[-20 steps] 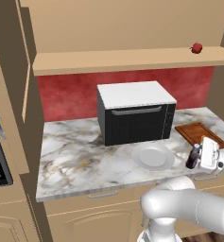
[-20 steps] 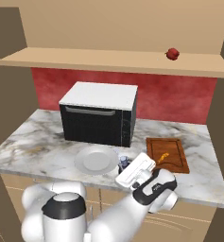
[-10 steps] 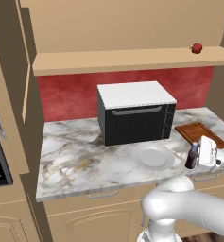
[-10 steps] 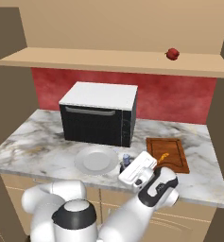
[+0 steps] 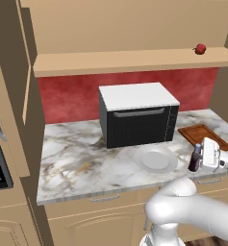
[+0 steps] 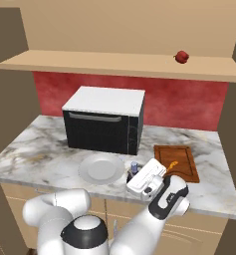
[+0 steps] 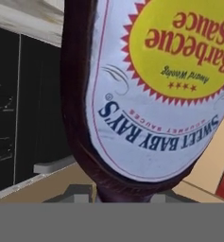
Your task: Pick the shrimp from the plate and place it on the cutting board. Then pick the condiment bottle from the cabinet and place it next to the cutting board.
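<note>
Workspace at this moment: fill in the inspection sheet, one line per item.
Surface: marble counter.
Job's things: shrimp on cutting board; plate bare; condiment bottle upright on the counter between plate and board, label upside down in the hand view.
Clutter: black oven; red fruit on cabinet shelf.
Grippers: gripper at the bottle; jaw state unclear.
Cables: nothing seen.
Surroundings: red backsplash.

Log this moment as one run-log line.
shrimp: on cutting board | bottle: upright on counter between plate and board | gripper: at bottle, grip unclear | phase: setting bottle down
</note>
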